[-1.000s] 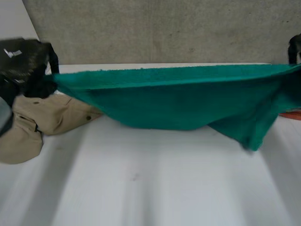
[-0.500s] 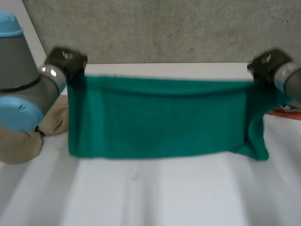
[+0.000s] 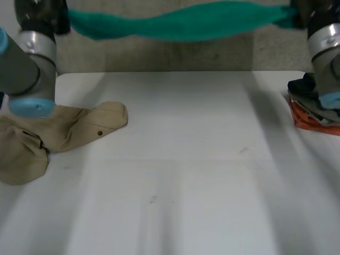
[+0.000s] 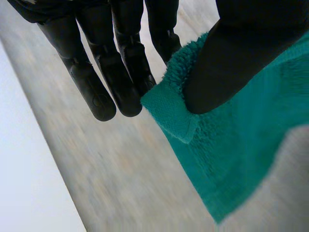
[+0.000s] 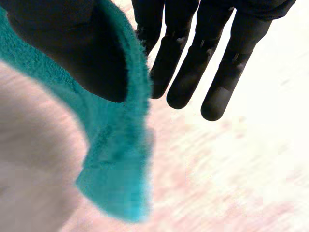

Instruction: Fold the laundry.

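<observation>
A green towel (image 3: 180, 22) is stretched in the air high above the white table (image 3: 180, 159), held between both hands. My left hand (image 3: 40, 13) pinches one end of it; in the left wrist view the thumb (image 4: 231, 63) presses the towel's corner (image 4: 174, 116) against the fingers (image 4: 116, 72). My right hand (image 3: 305, 11) pinches the other end; in the right wrist view the thumb (image 5: 82, 53) clamps the green towel's edge (image 5: 120, 159) beside the fingers (image 5: 193, 63).
A beige garment (image 3: 48, 138) lies crumpled on the table's left side under my left arm. A stack of folded clothes (image 3: 313, 109), dark on top and orange below, sits at the right edge by my right arm.
Both hands have lifted the towel from hanging down over the table to high above it. It now hangs as a narrow band instead of a broad sheet.
</observation>
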`<action>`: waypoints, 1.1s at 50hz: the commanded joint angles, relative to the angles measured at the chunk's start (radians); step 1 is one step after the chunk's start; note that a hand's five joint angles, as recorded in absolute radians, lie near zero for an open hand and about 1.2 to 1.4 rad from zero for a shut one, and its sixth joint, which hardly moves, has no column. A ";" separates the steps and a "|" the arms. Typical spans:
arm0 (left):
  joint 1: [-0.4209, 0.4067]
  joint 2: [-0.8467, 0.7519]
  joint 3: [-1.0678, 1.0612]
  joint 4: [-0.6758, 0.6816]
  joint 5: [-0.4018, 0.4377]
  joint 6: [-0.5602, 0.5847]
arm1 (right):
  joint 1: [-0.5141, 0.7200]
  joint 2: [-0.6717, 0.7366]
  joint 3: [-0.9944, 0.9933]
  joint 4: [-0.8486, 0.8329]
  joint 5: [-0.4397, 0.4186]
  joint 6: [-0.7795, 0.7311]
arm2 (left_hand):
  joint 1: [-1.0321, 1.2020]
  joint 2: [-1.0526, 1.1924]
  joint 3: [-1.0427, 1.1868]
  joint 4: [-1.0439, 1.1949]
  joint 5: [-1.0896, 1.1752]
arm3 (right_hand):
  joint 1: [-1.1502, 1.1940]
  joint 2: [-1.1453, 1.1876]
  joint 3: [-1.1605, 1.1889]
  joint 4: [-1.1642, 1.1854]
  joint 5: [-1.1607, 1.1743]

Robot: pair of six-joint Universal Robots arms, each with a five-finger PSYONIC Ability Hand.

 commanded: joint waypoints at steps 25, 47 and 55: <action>-0.034 0.321 -0.726 -0.644 -0.009 0.320 | -0.079 -0.200 0.542 0.925 0.066 -0.494 | 0.244 0.197 0.204 0.193 0.235 | 0.263 0.217 0.205 0.196 0.197; -0.068 0.100 -0.397 -0.551 -0.067 0.240 | -0.053 -0.032 0.388 0.595 0.064 -0.486 | 0.244 0.197 0.204 0.193 0.235 | 0.263 0.217 0.205 0.196 0.197; -0.091 -0.133 -0.153 -0.488 -0.111 0.234 | -0.008 0.175 0.208 0.308 0.055 -0.456 | 0.244 0.197 0.204 0.193 0.235 | 0.263 0.217 0.205 0.196 0.197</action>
